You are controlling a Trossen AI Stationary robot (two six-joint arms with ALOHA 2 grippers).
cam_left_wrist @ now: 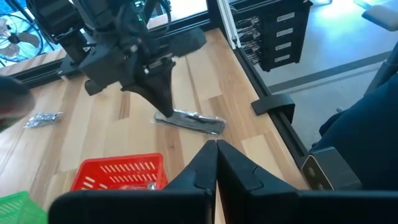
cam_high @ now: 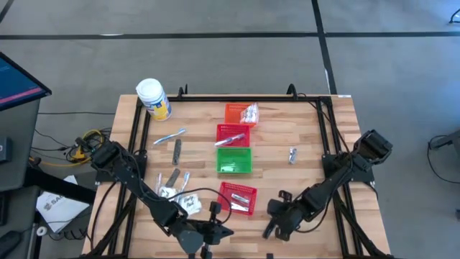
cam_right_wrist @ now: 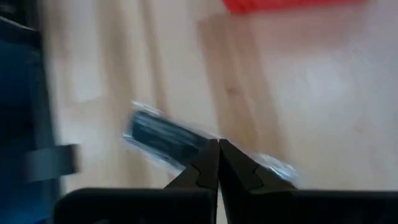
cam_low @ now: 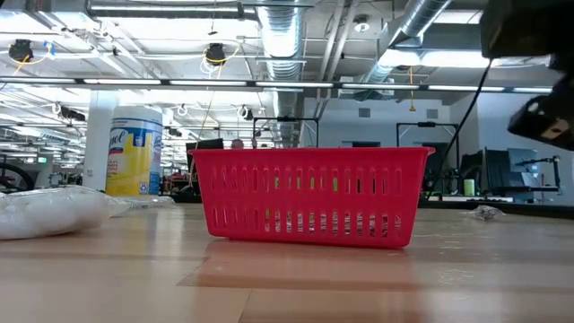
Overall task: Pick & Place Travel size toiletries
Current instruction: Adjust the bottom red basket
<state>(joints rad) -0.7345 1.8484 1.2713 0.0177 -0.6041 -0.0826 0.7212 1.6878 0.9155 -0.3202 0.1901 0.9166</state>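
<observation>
- Two closed grippers: right gripper point(cam_left_wrist: 163, 107) pressing fingertips, apparently empty, onto dark wrapped strip point(cam_left_wrist: 189, 121) near table's point(cam_high: 316, 155) front edge.
- Risk: skidding strip off edge, no grasp.
- Left gripper point(cam_left_wrist: 216, 149) pinched empty, near red basket point(cam_left_wrist: 121, 172); collision possible.

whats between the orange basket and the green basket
In the high view, a red basket sits between the orange basket and the green basket.

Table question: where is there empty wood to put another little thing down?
Free: the table between the basket column and the right edge, apart from one small silvery tube. Crowded: the sachets and strips left of the green basket, and the near edge, where both arms rest.
</observation>
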